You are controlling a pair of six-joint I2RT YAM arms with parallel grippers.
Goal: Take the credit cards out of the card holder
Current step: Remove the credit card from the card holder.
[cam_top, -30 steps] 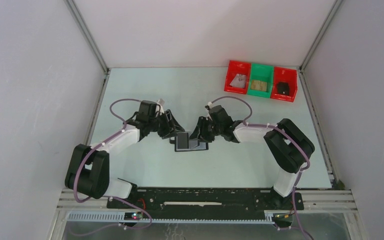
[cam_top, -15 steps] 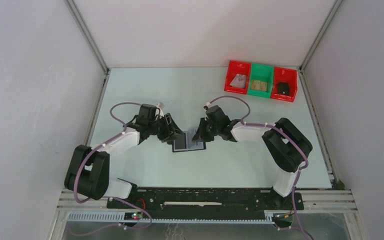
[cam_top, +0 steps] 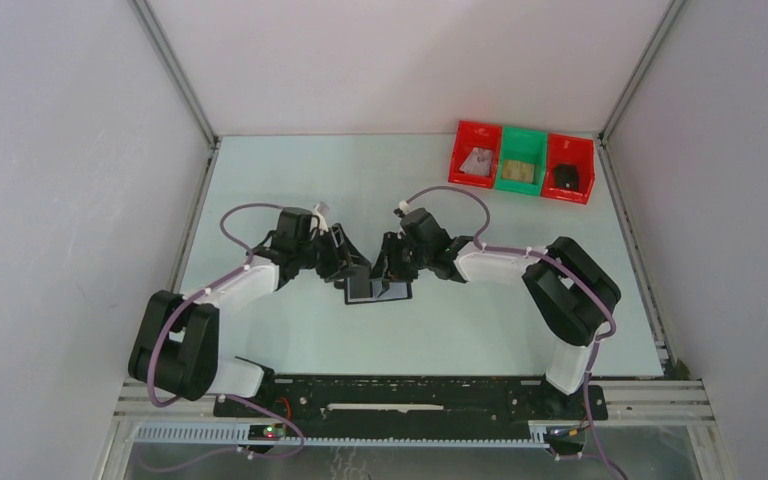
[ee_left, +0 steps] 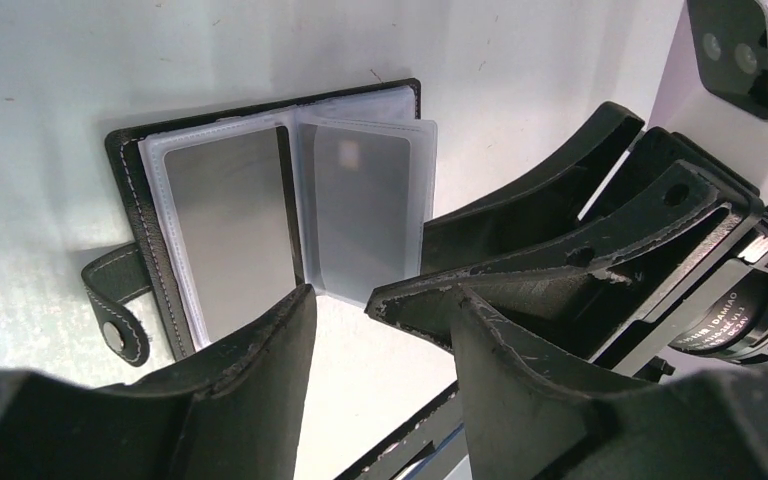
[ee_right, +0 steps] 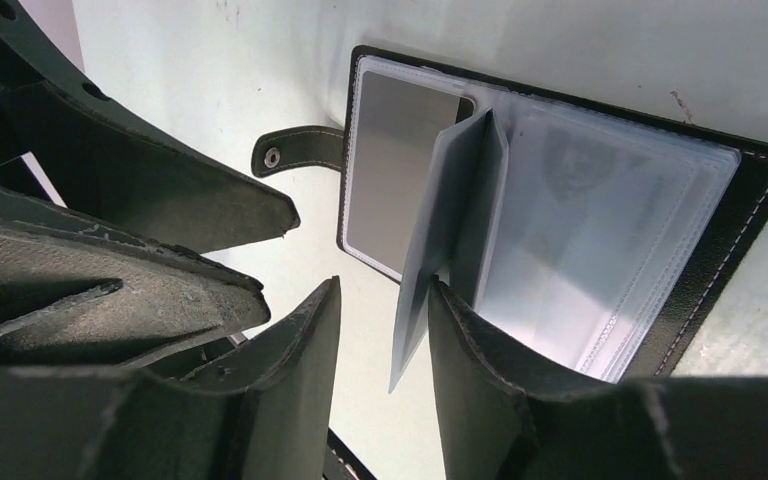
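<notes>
Card holder (cam_top: 378, 291) laid open and flat in middle of desk (cam_top: 290, 170), between both hands. Long side set left to right. Closing tab (ee_left: 110, 305) pointed toward left hand (cam_top: 352, 274). Grey card (ee_left: 235, 225) seen in clear pocket on tab side. One clear page (ee_right: 445, 240) stood up between spread fingers of right hand (cam_top: 388, 272). Left hand half open, nothing held.

At far right, three bins set side by side:
- Red bin (cam_top: 475, 155): grey thing inside.
- Green bin (cam_top: 520, 160): tan thing inside.
- Second red bin (cam_top: 568, 170): small black thing inside.
</notes>
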